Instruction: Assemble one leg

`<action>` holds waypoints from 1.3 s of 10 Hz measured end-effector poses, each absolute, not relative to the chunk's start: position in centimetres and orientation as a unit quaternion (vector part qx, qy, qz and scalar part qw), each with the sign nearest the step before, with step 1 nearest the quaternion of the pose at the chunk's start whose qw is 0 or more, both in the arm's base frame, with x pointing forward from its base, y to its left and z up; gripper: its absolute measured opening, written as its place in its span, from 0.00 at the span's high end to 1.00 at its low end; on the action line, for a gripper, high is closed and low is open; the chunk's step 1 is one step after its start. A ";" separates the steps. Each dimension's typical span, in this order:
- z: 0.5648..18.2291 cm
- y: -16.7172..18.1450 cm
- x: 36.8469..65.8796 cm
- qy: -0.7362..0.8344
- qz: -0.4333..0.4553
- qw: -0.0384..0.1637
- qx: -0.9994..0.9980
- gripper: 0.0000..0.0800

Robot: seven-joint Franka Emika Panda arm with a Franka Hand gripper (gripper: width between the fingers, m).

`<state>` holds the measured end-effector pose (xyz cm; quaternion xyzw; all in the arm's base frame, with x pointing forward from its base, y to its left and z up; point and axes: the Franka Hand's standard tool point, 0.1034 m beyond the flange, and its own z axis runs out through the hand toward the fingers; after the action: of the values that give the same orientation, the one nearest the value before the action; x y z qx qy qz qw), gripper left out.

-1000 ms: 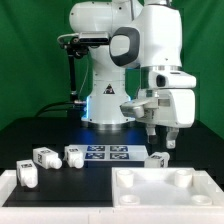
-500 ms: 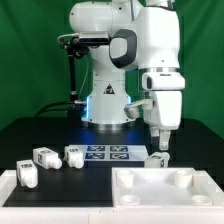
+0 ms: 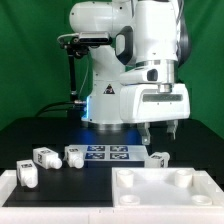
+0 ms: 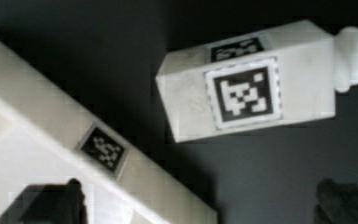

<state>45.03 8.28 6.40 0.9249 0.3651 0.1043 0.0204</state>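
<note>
A: Room around the leg (image 3: 158,157)?
B: It lies on its side on the black table (image 3: 200,140), just behind the back edge of the white panel (image 3: 160,185). The wrist view shows a dark strip of table between the leg (image 4: 247,85) and the panel's edge (image 4: 51,110), so they're apart. There's open table behind it and toward the exterior view's right. The marker board (image 3: 108,152) sits just beside it on the exterior view's left.
A: Gripper?
B: The gripper (image 3: 163,128) hangs above the leg, not touching. Fingers are spread, nothing between them. In the wrist view only the two dark fingertips (image 4: 51,203) show, cut off by the frame.
A: Anything close by?
B: Three other legs (image 3: 44,157) are grouped past the marker board, well apart from the gripper.
A: Hard to read?
B: The leg's narrow end is blurred and runs out of the wrist frame. The white border in front of the panel is cropped at the exterior view's lower edge. The wrist view catches just a sliver of one socket.
</note>
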 end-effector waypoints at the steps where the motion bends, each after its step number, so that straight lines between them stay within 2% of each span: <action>1: 6.5 8.3 45.2 0.339 0.104 0.017 0.935 0.19; 4: 6.5 8.3 45.2 0.240 0.106 0.005 0.965 0.19; 7: 6.6 10.8 46.4 -0.005 0.081 -0.028 0.996 0.19; 8: 6.2 10.7 46.2 -0.077 0.073 -0.037 0.994 0.19; 9: 6.1 9.7 46.2 -0.117 0.071 -0.042 0.990 0.19; 13: 6.1 9.8 46.1 -0.234 0.063 -0.056 0.969 0.19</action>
<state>46.13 9.77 6.08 0.9686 -0.2339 0.0634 -0.0556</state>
